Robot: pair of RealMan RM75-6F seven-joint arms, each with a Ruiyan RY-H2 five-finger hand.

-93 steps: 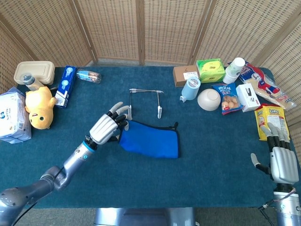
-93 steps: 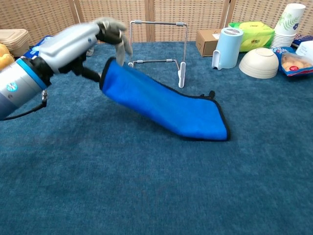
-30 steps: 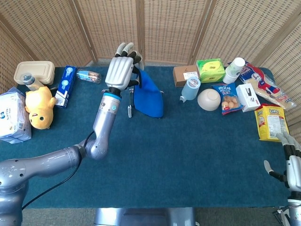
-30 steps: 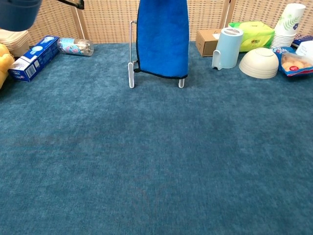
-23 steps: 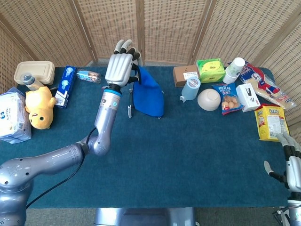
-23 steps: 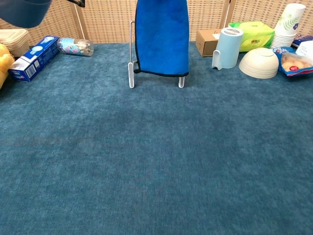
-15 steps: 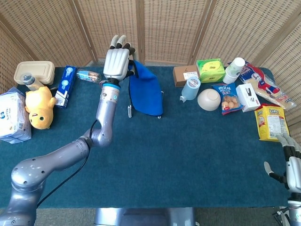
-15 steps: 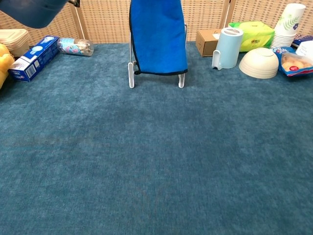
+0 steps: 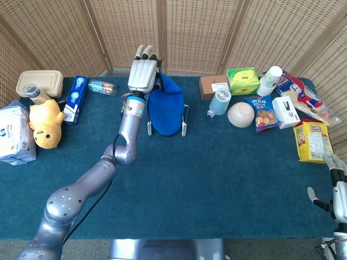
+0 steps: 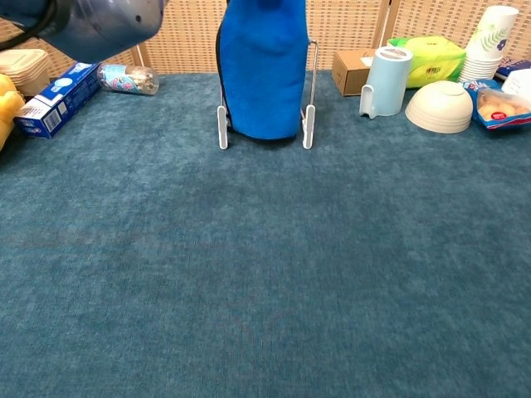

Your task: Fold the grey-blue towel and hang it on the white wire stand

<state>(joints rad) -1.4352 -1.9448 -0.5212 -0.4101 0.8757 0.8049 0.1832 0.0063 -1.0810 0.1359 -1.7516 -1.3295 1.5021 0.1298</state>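
The left hand (image 9: 143, 74) is gripping the towel's (image 9: 165, 111) top, which is hanging between the white wire stand's (image 10: 310, 91) uprights. A blue bottle (image 9: 219, 102) and bowl (image 9: 241, 114) are sitting nearby. The right hand (image 9: 339, 192) is raised near the counter (image 9: 217, 179) edge; whether its fingers are spread or closed I cannot tell.

The left hand (image 9: 143, 75) is raised at the far middle of the worktop (image 9: 217, 173), gripping the top of the blue towel (image 9: 166, 111), which hangs down between the uprights of the white wire stand (image 9: 184, 125) (its feet show at either side). The right hand (image 9: 340, 197) is raised at the near right corner, holding nothing, well apart from the towel.
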